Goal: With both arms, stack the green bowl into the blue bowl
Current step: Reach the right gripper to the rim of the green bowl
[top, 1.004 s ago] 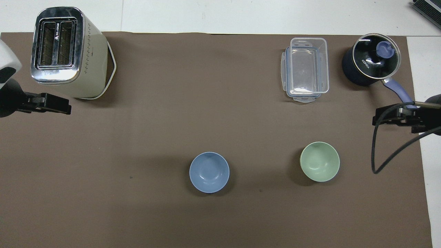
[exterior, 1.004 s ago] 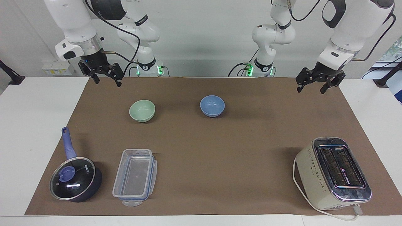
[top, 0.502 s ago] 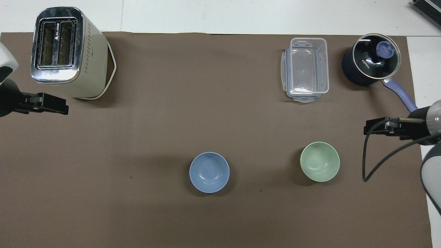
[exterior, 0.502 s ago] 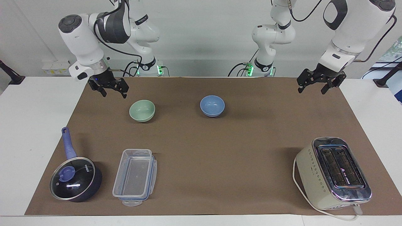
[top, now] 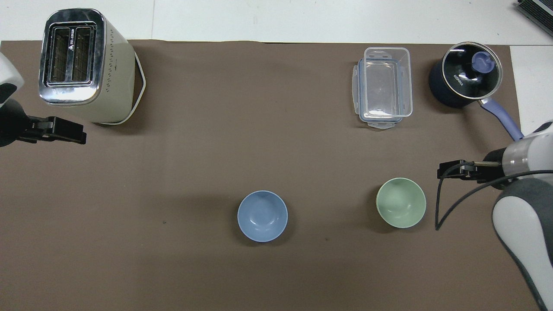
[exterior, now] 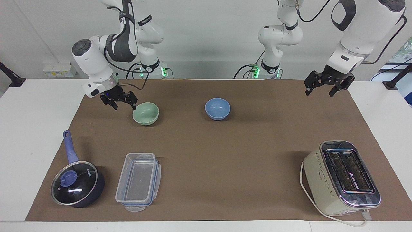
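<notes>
The pale green bowl sits upright on the brown mat, toward the right arm's end; it also shows in the overhead view. The blue bowl sits upright beside it near the mat's middle, empty. My right gripper is open and empty, low beside the green bowl's rim on the side toward the right arm's end, not around it. My left gripper is open and empty, held above the mat's corner at the left arm's end, and waits.
A cream toaster stands farther from the robots at the left arm's end. A clear plastic container and a dark blue lidded saucepan with a purple handle lie farther from the robots than the green bowl.
My right gripper has come down and moved from the mat's corner toward the green bowl, now close beside its rim. The left gripper has barely moved. The bowls have not moved.
</notes>
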You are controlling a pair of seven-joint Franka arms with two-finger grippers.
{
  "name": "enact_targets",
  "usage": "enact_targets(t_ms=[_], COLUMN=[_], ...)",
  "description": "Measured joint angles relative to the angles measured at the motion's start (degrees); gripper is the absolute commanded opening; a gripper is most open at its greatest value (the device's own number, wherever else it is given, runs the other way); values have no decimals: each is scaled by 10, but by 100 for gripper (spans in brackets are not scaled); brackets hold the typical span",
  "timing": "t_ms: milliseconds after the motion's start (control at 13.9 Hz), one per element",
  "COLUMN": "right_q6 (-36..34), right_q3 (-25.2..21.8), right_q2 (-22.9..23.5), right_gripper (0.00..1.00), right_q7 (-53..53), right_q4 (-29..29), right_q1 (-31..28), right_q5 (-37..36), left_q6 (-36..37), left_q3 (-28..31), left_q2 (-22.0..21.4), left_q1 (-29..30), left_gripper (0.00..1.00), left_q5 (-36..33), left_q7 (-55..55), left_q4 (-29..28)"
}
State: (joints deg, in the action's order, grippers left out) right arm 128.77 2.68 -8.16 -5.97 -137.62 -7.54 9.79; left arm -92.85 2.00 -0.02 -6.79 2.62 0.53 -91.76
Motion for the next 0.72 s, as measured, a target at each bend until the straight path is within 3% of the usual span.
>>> enact_targets(t_ms=[502,717], right_q6=[61,67], right_q3=[0,0], right_q2=[21,32], right_gripper=[100,88], right_q7=[-91,-101], right_q4=[-55,-59], right_q1=[0,0], right_q5=[37,37], left_q6=[3,15], left_q3=[1,1], left_q2=[0,0], left_q1=[6,27], left_gripper=[100,100], left_q5=[0,0], left_q7=[0,0], left_q4=[0,0])
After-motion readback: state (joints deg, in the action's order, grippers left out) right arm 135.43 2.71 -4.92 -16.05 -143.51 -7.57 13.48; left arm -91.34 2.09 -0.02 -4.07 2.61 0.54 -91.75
